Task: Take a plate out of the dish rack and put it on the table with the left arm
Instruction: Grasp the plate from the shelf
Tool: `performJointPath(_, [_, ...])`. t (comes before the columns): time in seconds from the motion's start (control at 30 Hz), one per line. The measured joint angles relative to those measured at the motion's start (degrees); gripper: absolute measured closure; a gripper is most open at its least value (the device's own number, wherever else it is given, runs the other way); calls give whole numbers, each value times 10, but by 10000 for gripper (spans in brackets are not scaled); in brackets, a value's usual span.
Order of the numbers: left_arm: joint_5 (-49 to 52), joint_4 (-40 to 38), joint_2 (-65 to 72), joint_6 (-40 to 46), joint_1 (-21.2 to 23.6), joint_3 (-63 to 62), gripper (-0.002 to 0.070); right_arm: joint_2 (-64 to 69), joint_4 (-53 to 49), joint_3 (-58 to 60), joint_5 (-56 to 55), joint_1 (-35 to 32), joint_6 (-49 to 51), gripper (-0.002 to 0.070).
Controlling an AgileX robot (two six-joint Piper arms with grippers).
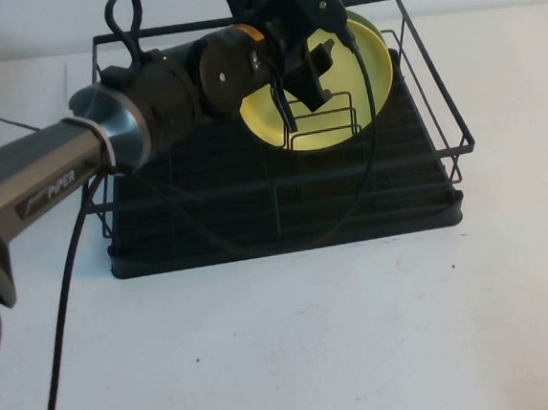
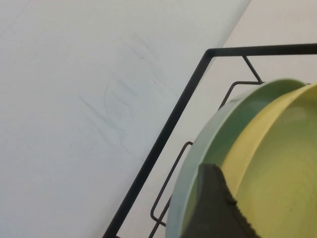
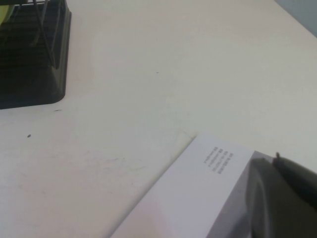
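Observation:
The pale yellow plate [image 1: 339, 75] stands on edge among the wire dividers at the back right of the black dish rack [image 1: 255, 211]. My left arm reaches over the rack from the left. My left gripper [image 1: 304, 104] is open at the plate's upper left part, its fingers apart against the yellow face. In the left wrist view one black finger [image 2: 213, 208] lies over the rims of the yellow plate [image 2: 282, 163] and the mint plate [image 2: 198, 153] behind it. My right gripper [image 3: 290, 198] shows only as a dark shape low over the table [image 1: 314, 336].
The rack's top wire frame [image 2: 168, 129] runs close beside the plates. A flat white box with small print [image 3: 188, 198] lies on the table by the right gripper, with the rack's corner [image 3: 34, 64] beyond it. A black cable [image 1: 62, 310] trails off the left arm.

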Motion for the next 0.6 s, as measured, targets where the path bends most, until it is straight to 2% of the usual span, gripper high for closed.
performJointPath(0.2, [-3, 0, 0, -25, 0, 0, 323, 0, 0, 0, 0, 0, 0, 696])
performJointPath(0.6, [-16, 0, 11, -29, 0, -1, 330, 0, 0, 0, 0, 0, 0, 696])
